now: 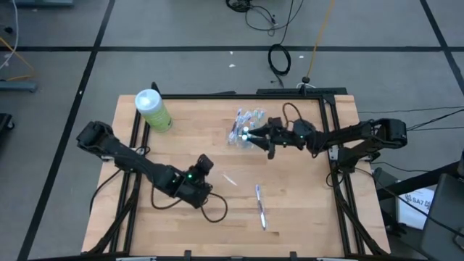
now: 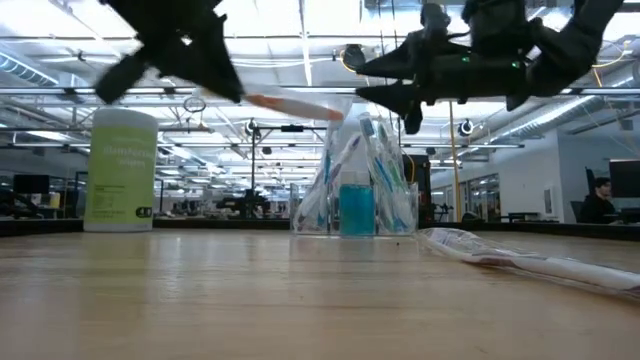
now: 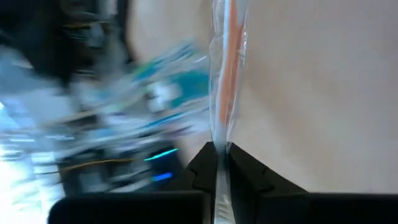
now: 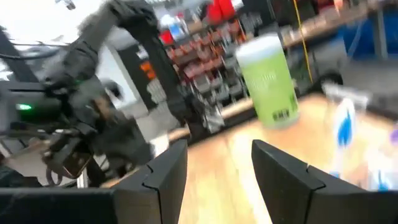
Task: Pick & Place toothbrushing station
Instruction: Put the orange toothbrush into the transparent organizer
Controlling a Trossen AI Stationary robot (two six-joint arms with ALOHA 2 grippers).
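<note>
A clear plastic cup (image 1: 245, 127) with several blue and purple toothbrushes and small tubes stands on the table's far middle; it also shows in the low view (image 2: 355, 190). My left gripper (image 1: 212, 185) is near the table's middle, shut on an orange toothbrush in a clear wrapper (image 3: 227, 81), which is held high above the table in the low view (image 2: 290, 103). My right gripper (image 4: 217, 168) is open and empty, just right of the cup (image 4: 367, 143) and above table height. Another wrapped toothbrush (image 1: 259, 205) lies flat on the table toward the near edge. My left gripper pinches the wrapped orange toothbrush between its two fingers at one end of the wrapper (image 3: 222, 140). The brush runs straight on from the fingertips, along the fingers. It is lifted clear of the table and roughly level, its free end toward the cup.
A big light-green bottle with a white cap (image 1: 154, 109) stands at the table's far left corner. A black frame (image 1: 239, 95) runs around the table's edges. The wrapped toothbrush on the table lies between the cup and the near edge.
</note>
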